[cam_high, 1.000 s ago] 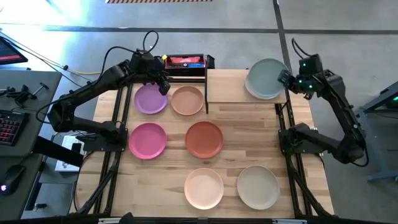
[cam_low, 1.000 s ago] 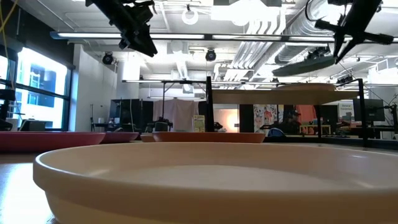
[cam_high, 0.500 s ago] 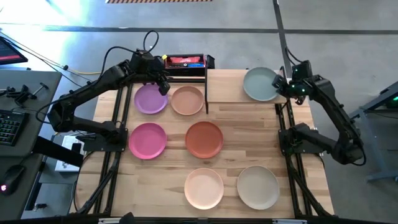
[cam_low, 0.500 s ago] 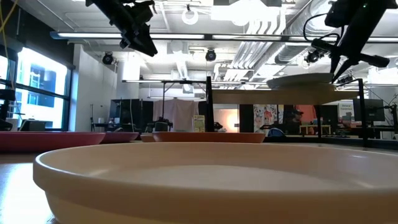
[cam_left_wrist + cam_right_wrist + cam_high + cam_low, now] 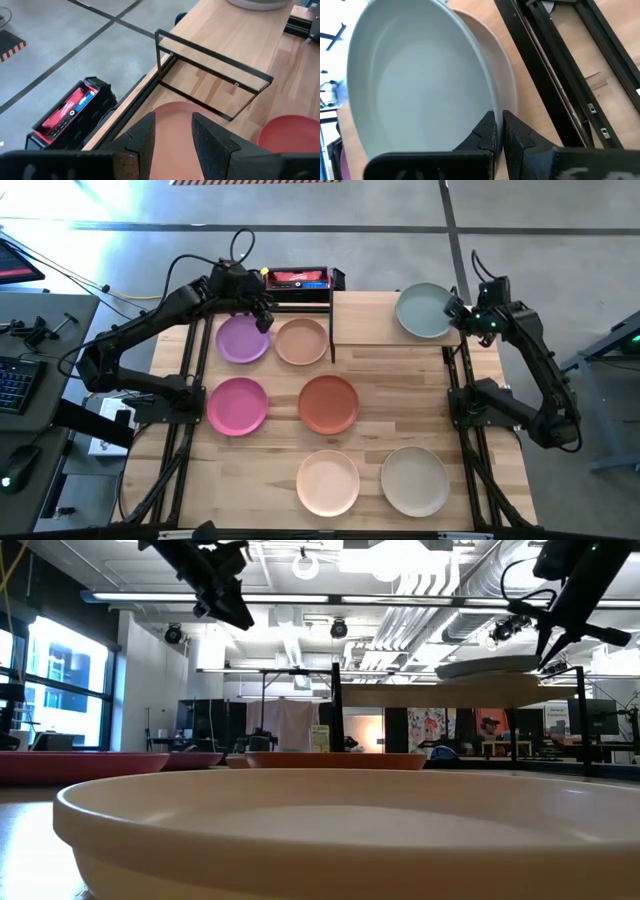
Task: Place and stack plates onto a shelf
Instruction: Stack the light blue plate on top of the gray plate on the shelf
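A grey-teal plate [image 5: 424, 311] hangs over the right end of the light-wood shelf [image 5: 368, 320], with my right gripper [image 5: 458, 315] shut on its rim. Just under it a pale plate [image 5: 506, 75] lies on the shelf. Whether the two plates touch, I cannot tell. My left gripper [image 5: 263, 316] stands open, high over the gap between the purple plate [image 5: 243, 339] and the tan plate [image 5: 301, 341]. In the left wrist view its fingers [image 5: 145, 135] frame the tan plate [image 5: 172, 117] without touching it. My right gripper pinches the grey-teal plate's rim [image 5: 490, 107] at the plate's right side, one finger on the inner face and one on the underside. The fingers come from the table's right, slanting down. The plate juts out nearly level [image 5: 487, 667] just above the shelf top.
On the tabletop lie a pink plate [image 5: 237, 405], a terracotta plate [image 5: 328, 403], a peach plate [image 5: 328, 482] and a beige plate [image 5: 415, 480]. A black-and-red case [image 5: 296, 279] sits past the far edge. Black shelf posts [image 5: 331, 330] stand beside the tan plate.
My right gripper has gone down toward the shelf with the grey-teal plate. The plate was tilted and higher. It has levelled out and now hangs close over the pale plate.
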